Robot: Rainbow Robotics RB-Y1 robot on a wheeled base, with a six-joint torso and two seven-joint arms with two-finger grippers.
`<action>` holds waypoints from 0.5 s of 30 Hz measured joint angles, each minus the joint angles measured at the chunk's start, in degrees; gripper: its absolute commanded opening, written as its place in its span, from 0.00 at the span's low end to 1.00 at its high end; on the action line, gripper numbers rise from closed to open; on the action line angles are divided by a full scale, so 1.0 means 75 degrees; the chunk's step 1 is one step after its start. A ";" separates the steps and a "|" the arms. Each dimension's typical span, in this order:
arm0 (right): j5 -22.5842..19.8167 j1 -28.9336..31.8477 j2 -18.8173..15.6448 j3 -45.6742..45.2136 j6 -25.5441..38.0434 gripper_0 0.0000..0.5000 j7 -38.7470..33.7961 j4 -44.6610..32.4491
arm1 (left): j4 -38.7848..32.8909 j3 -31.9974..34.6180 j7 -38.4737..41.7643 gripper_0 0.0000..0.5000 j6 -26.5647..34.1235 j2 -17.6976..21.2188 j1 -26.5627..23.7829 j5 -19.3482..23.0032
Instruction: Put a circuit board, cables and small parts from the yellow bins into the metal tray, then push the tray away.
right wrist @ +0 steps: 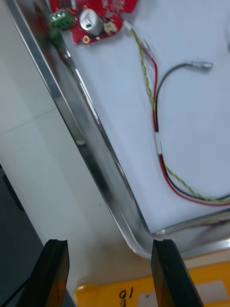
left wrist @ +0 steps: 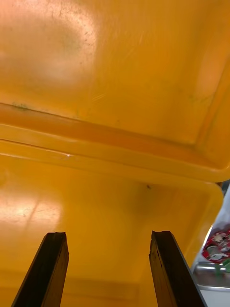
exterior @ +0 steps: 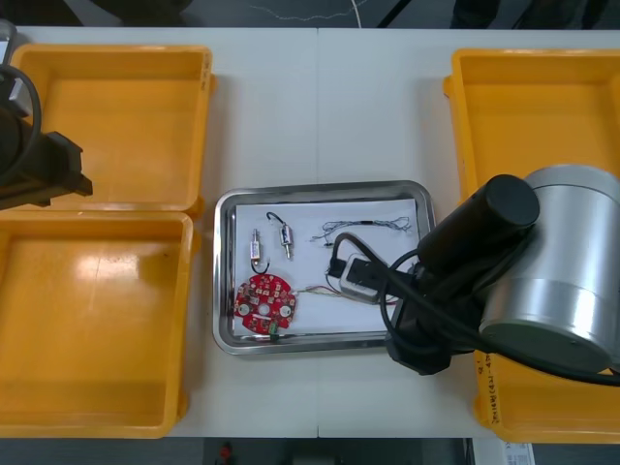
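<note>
Skewing is the risk: the loaded metal tray (exterior: 320, 190), round red circuit board (exterior: 264, 302) inside, could be spun if pushed at its near right corner, where the right jaws are held released. The left jaws are moving, released, left of the tray.

Desk (exterior: 320, 116): light, matte white top, with a faint seam (exterior: 318, 97) running from the far edge toward the middle. Beyond the far edge: dark floor (exterior: 417, 12), thin pale wire (exterior: 291, 12) lying on it. Dark floor also below the near edge.
</note>
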 measured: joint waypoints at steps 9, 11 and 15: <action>0.0320 -0.0615 0.0309 0.1087 -0.1060 1.00 0.1165 0.0655 | -0.0687 0.0614 -0.1204 1.00 0.0001 0.0061 0.0971 0.0117; 0.0420 -0.0762 0.0367 0.1354 -0.1208 1.00 0.1415 0.0829 | -0.0881 0.0801 -0.1205 1.00 0.0001 0.0061 0.1201 0.0171; 0.0561 -0.1064 0.0460 0.1852 -0.1438 1.00 0.1773 0.1243 | -0.1153 0.1069 -0.1205 1.00 0.0001 0.0064 0.1548 0.0233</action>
